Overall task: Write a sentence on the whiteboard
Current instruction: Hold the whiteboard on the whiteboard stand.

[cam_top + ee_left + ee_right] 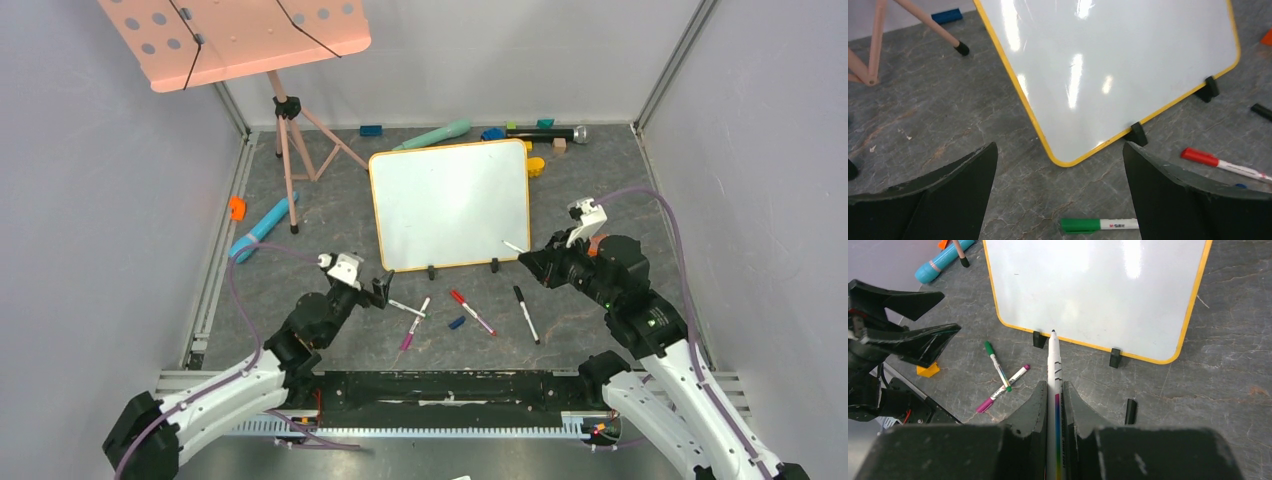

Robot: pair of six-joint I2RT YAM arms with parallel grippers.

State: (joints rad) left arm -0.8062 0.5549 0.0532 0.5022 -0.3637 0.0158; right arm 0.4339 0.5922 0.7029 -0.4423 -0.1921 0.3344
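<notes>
**Status: board blank, writing not begun**

Finding 1. The whiteboard sits mid-table on the grey surface, its near edge carried on 2 black clip feet. It lies beyond both grippers and roughly between them. All 3 views show its white face bare, with only glare streaks and no marker stroke that can be made out. No part of the sentence is on it.

Finding 2. The right gripper is clamped on a white marker. The barrel runs out between the fingers and the dark tip is exposed, pointing at the board's lower edge. In the wrist view the tip lies at the frame by the left clip foot. Whether it touches the board cannot be told.

Finding 3. The left gripper holds nothing, and its jaws are spread wide. It hovers just short of the board's near left corner.

Finding 4. Loose pens lie on the table in front of the board: a green-capped marker, a red-capped marker, a magenta one and a black one.

Assessment. The pen appears to be in hand and ready, so the preparatory step is judged complete. The writing itself, every word of it, is outstanding. The free left gripper is well placed to steady the board if needed.
</notes>
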